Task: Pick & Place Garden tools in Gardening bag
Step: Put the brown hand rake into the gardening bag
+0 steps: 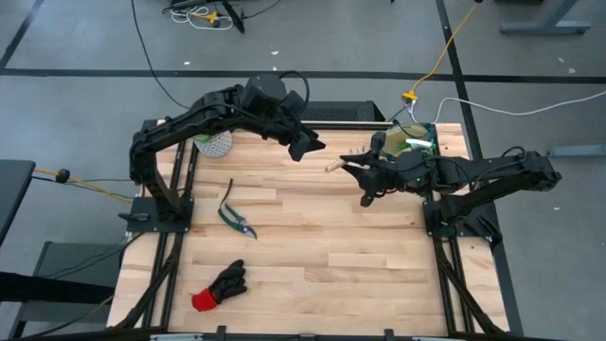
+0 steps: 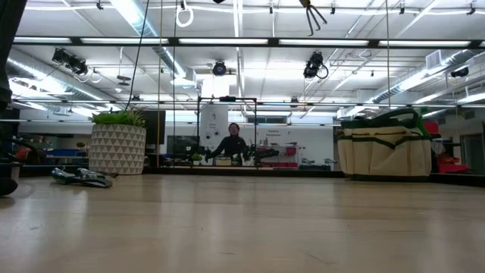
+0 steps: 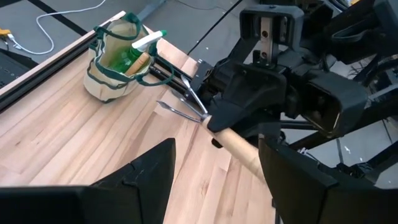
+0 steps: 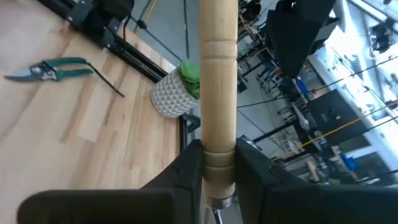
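My right gripper (image 1: pixel 365 175) is shut on a wooden-handled hand tool (image 3: pixel 239 149) with metal prongs (image 3: pixel 180 109), held in the air over the far middle of the table. My left gripper (image 3: pixel 217 186) stands open just left of it. The handle's free end (image 1: pixel 332 166) points toward the gap between its fingers without touching them. The gardening bag (image 1: pixel 414 139) stands at the far right, with a green spray bottle (image 3: pixel 142 45) and another wooden handle sticking out of it. Pruning shears (image 1: pixel 237 214) and a black glove with a red cuff (image 1: pixel 220 287) lie flat on the table. My right gripper pinches the wooden handle between its two fingers (image 4: pixel 186 174), close to the metal collar at the prong end (image 4: pixel 217 165). The rest of the handle sticks out past the fingertips toward the table's left. The tool is lifted clear of the table.
A leafy plant in a white patterned pot (image 1: pixel 214 143) stands at the far left, near the left arm's elbow. The near half of the table holds only the shears and the glove. A person (image 2: pixel 231 144) shows in the room beyond the table.
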